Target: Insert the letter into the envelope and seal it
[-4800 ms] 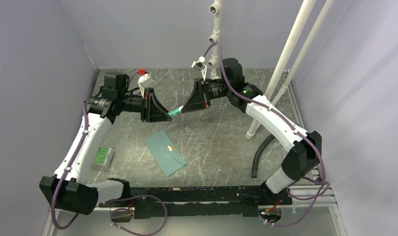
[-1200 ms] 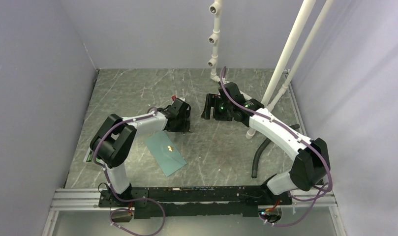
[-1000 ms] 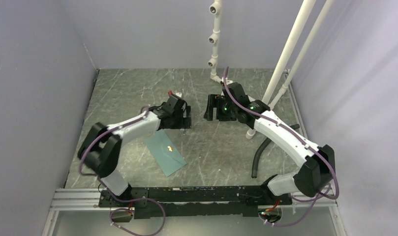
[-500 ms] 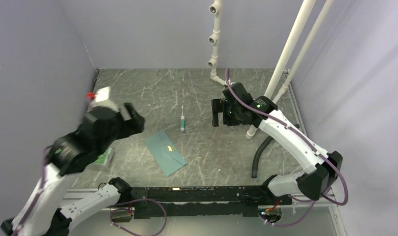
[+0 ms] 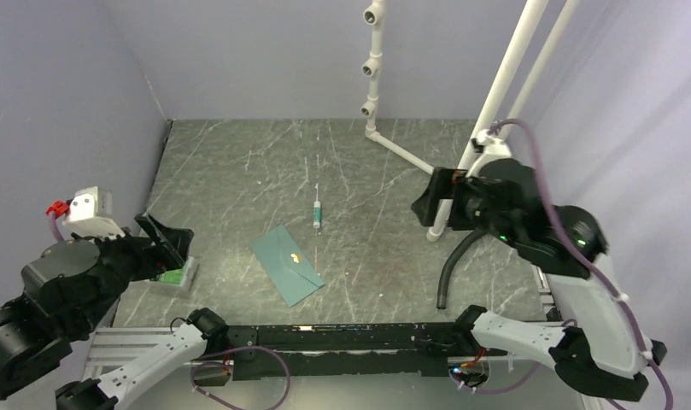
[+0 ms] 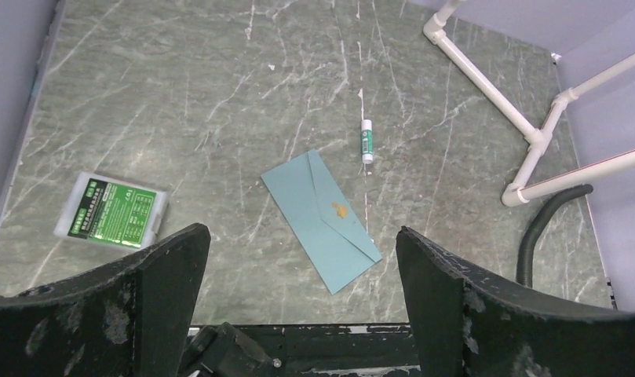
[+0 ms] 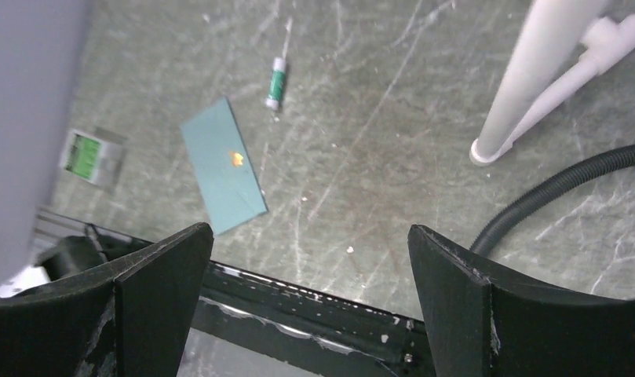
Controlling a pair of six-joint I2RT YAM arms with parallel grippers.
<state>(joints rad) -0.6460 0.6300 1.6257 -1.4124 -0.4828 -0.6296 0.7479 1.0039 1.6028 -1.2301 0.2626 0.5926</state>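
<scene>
The teal envelope (image 5: 286,265) lies flat on the table near the front, its flap down and a small gold mark on it. It also shows in the left wrist view (image 6: 322,216) and the right wrist view (image 7: 221,165). The letter is out of view. My left gripper (image 5: 164,243) hangs high over the front left corner, open and empty (image 6: 300,232). My right gripper (image 5: 430,202) is raised at the right side, also open and empty (image 7: 310,228). Neither gripper touches the envelope.
A green-and-white glue stick (image 5: 317,213) lies just beyond the envelope. A small green-and-white packet (image 6: 110,217) sits at the front left. White pipes (image 5: 495,94) stand at the back right, with a black hose (image 5: 453,265) curving beside them.
Both arms have pulled back from the table's middle and risen, left arm to the front left, right arm to the right. The glue stick now lies on the table.
</scene>
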